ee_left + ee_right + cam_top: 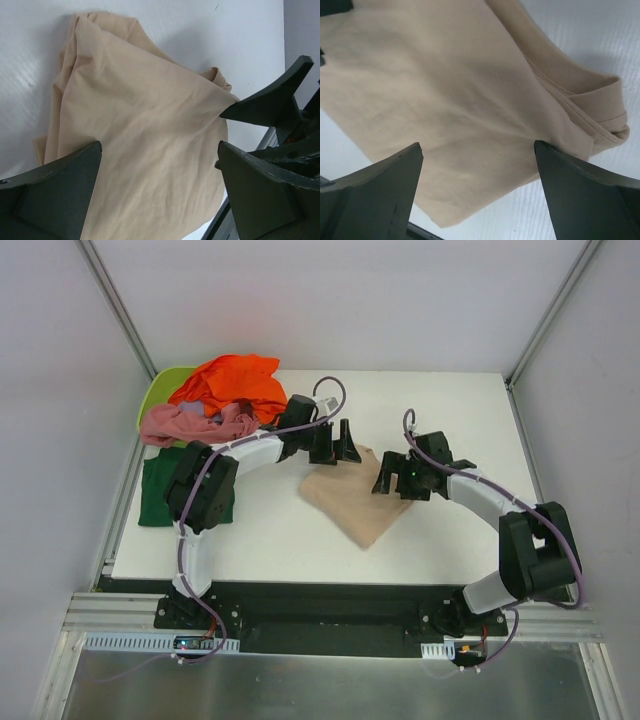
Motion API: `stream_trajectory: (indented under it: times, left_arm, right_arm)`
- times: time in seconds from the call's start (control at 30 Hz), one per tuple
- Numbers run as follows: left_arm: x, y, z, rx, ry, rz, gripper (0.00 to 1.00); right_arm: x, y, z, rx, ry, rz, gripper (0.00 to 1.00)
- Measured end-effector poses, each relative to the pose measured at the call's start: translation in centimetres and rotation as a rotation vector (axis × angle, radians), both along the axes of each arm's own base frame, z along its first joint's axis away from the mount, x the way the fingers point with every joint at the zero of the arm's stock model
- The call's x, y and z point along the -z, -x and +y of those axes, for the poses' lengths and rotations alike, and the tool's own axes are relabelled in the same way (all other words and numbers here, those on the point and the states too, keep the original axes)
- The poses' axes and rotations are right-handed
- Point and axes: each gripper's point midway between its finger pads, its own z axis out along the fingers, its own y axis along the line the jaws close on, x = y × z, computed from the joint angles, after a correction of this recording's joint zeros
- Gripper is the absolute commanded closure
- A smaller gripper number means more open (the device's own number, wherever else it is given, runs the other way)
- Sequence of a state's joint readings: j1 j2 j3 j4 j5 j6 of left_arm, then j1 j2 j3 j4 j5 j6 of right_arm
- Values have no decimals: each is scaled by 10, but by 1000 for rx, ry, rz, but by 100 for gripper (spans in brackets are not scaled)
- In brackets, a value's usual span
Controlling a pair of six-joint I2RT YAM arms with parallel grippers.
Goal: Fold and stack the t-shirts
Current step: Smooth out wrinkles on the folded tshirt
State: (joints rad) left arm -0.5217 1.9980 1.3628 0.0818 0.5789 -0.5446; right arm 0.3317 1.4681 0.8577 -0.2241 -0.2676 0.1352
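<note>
Early on: dark green shirt point(155, 495) looks folded at left; beige shirt point(355, 502) lies rumpled mid-table under left gripper point(335, 448) and right gripper point(395, 480), both open and empty; orange shirt point(230, 380) and pink shirt point(185, 425) are heaped unfolded on the tub point(158, 390).

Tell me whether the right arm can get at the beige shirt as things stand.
Probably yes. The right gripper hangs open right over the beige shirt, with nothing between them. The left gripper sits open at the shirt's other edge and looks clear of the way.
</note>
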Motion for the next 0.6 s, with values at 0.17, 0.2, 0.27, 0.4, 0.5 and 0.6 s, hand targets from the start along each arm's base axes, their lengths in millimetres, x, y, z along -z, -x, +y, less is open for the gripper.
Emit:
stream_trajectory:
  times: [0.17,0.2,0.27,0.4,0.5,0.6]
  left_arm:
    - [11,-16,-13,7,29,8,1]
    - [13,-16,-14,6,29,11,1]
    - [21,-15,-13,0,25,28,1]
    - [39,-1,-4,-22,15,63,1]
    - [39,21,11,-67,17,79,1]
    - [35,55,29,-97,6,110,1]
  right_arm:
    - [28,-5,-11,24,41,63,4]
    - [31,-6,-12,26,42,74,4]
    - [29,-13,-14,31,43,61,4]
    - [30,-27,-20,54,29,60,4]
    - [28,-37,-25,60,16,41,4]
    - [27,-36,-25,32,14,32,4]
